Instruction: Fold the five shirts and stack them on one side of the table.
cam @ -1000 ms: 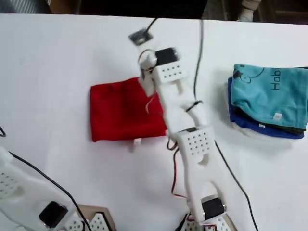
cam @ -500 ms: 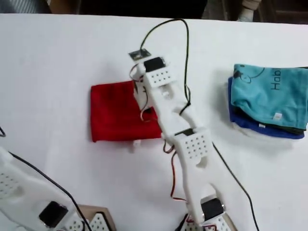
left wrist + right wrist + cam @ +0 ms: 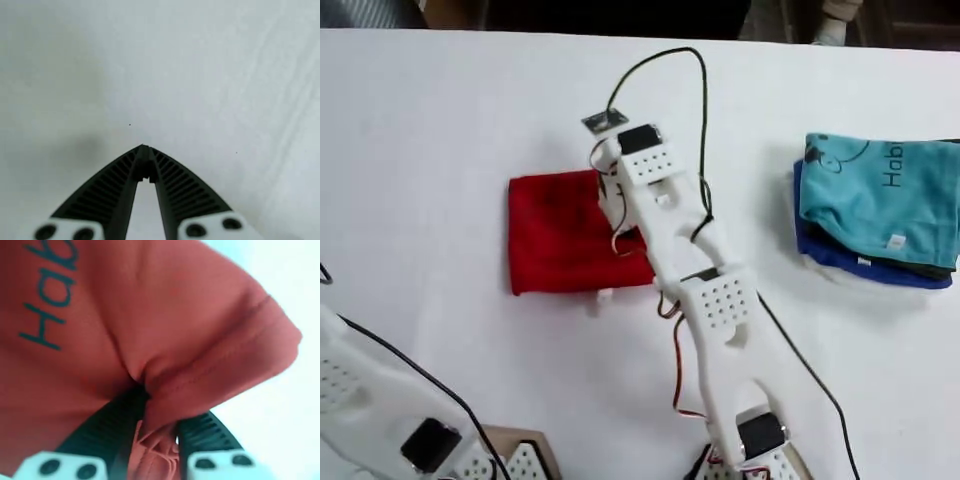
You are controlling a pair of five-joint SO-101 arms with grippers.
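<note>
A folded red shirt [image 3: 570, 235] lies on the white table [image 3: 440, 130] left of centre. My right arm stretches from the near edge over the shirt's right side. My right gripper [image 3: 152, 415] is shut on a fold of the red shirt [image 3: 150, 315], with cloth bunched between its black fingers [image 3: 107, 425]. A stack of folded shirts [image 3: 875, 210], teal on top with blue and dark ones under it, sits at the right edge. My left gripper [image 3: 144, 162] is shut, with nothing in it, above bare table [image 3: 200, 75]. Its arm [image 3: 380, 410] is at the near left corner.
A black cable [image 3: 665, 80] loops from the right arm's wrist toward the table's far side. Another cable [image 3: 810, 370] runs along the table beside the right arm. A brown base block [image 3: 510, 450] sits at the near edge.
My right gripper moved left and slightly toward the near side over the red shirt, and the shirt's right edge shifted left with it. The cable loop came down. The left arm stayed still.
</note>
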